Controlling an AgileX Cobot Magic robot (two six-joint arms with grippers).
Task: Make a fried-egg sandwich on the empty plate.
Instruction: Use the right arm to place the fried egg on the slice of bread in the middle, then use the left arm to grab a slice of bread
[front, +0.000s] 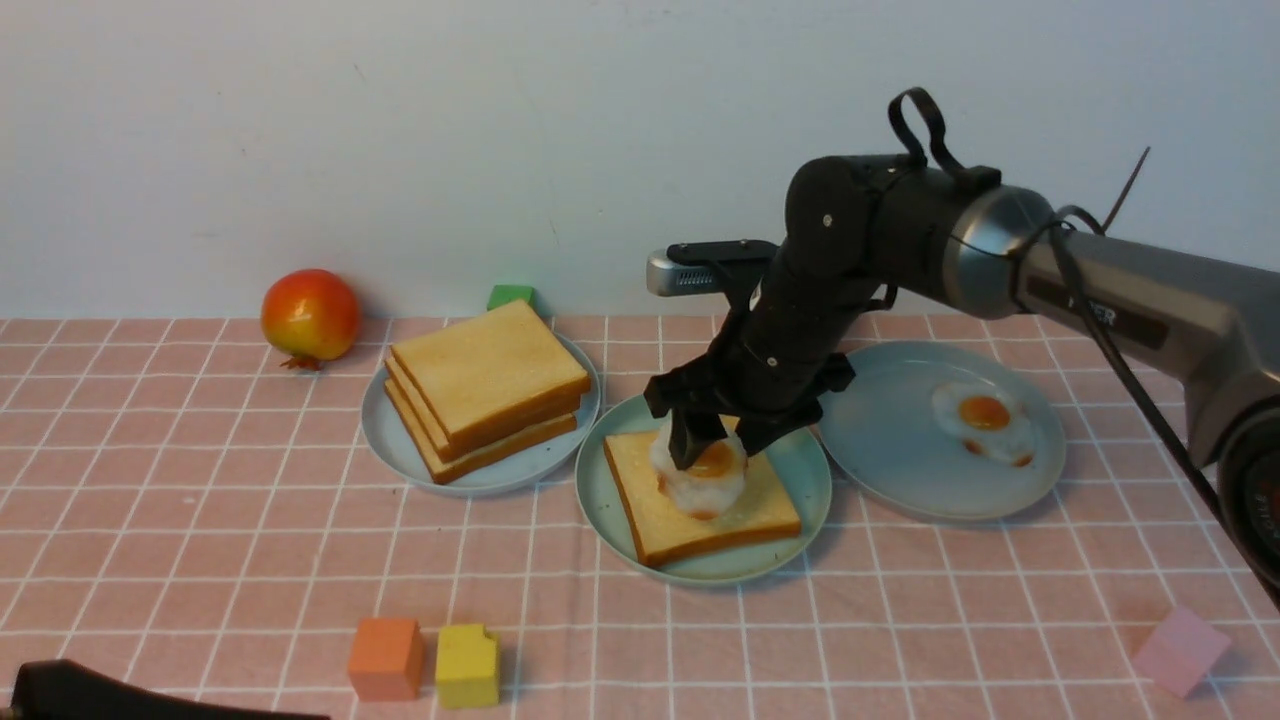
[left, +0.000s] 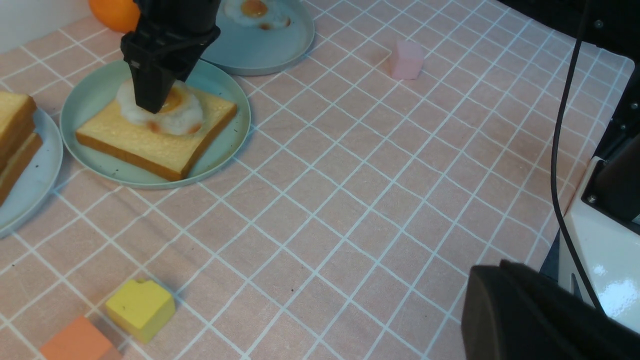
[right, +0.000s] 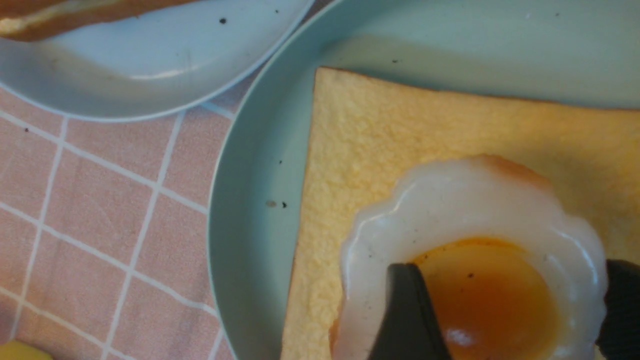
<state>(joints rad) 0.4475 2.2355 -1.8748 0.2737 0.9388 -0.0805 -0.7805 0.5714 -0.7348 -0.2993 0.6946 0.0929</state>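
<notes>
The right hand (front: 720, 450) is clamped on the fried egg (front: 700, 490), which rests on the toast slice (front: 740, 520) lying on the mint-green plate (front: 812, 480) right beneath it. Left, I judge: release, then a top slice from the stack (front: 487, 380) beside the hand.

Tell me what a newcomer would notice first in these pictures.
The black right end effector grips an egg on a toast slice on the green plate, mid-table. To that plate's left a toast stack fills a paler plate; to its right a second egg lies on another. A red fruit sits by the wall, far left.
</notes>
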